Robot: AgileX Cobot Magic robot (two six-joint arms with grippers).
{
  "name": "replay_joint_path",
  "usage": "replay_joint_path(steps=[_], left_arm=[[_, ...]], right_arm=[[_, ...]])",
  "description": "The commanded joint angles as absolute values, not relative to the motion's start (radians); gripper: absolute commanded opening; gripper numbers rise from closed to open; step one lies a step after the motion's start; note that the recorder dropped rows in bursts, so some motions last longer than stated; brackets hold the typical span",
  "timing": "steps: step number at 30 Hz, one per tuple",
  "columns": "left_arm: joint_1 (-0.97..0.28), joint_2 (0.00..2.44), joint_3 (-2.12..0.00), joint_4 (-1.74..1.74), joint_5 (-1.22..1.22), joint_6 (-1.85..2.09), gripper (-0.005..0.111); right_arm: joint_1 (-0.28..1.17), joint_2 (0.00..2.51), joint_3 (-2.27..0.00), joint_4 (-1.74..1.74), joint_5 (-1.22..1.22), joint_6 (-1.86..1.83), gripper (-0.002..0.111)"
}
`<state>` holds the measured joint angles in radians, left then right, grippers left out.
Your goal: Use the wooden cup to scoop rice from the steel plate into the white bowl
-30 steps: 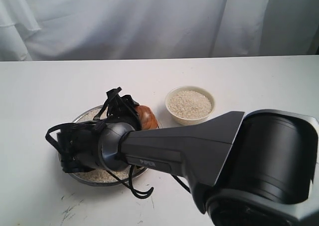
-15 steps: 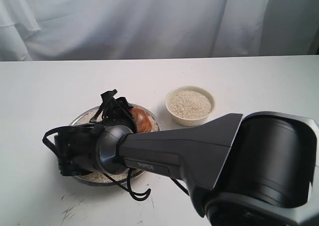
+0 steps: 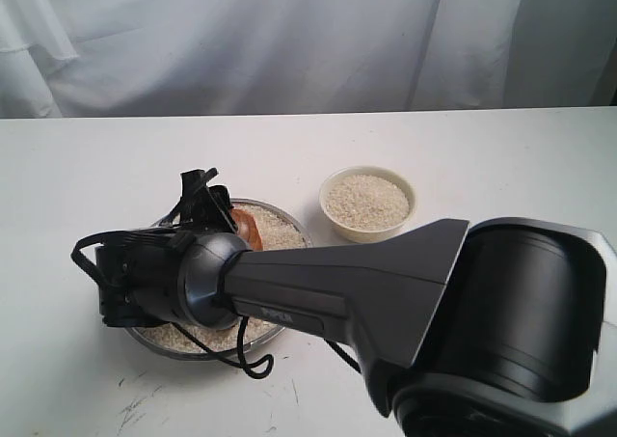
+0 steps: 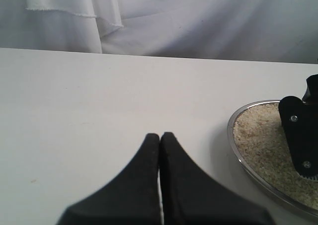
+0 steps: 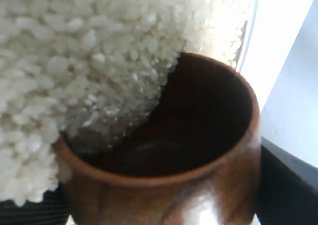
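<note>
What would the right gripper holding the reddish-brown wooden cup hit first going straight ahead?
Probably the loose heap of off-white rice on the shiny round steel plate, touching the mouth of the cup.

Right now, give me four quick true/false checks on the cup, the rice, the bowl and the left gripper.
1. The wooden cup is tipped, mouth against the rice. True.
2. The white bowl is empty. False: it holds rice.
3. The left gripper is shut, over bare table beside the plate. True.
4. The wooden cup is full to the brim. False: most of its dark inside shows bare.
</note>
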<state>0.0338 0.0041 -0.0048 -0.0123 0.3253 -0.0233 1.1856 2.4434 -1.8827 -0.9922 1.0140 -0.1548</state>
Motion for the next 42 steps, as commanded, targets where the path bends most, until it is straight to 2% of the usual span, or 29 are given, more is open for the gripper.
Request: replay_joint_path(steps=[1, 23, 33, 42], left_arm=[[0.031, 0.000, 0.000, -0.012, 0.319, -0.024, 0.000], [0.031, 0.000, 0.000, -0.012, 0.319, -0.024, 0.000], [0.031, 0.000, 0.000, -0.012, 0.319, -0.024, 0.000], [0.031, 0.000, 0.000, -0.012, 0.319, -0.024, 0.000]], right_arm=[[1.190, 2.449, -1.893, -0.976, 0.995, -0.154, 0.000], [1.174, 2.455, -1.893, -0.945, 0.944, -0.047, 0.000], [1.123, 2.423, -1.893, -0.847, 0.908, -0.052, 0.000], [1.098, 2.423, -1.893, -0.774, 0.802, -0.056, 0.000]])
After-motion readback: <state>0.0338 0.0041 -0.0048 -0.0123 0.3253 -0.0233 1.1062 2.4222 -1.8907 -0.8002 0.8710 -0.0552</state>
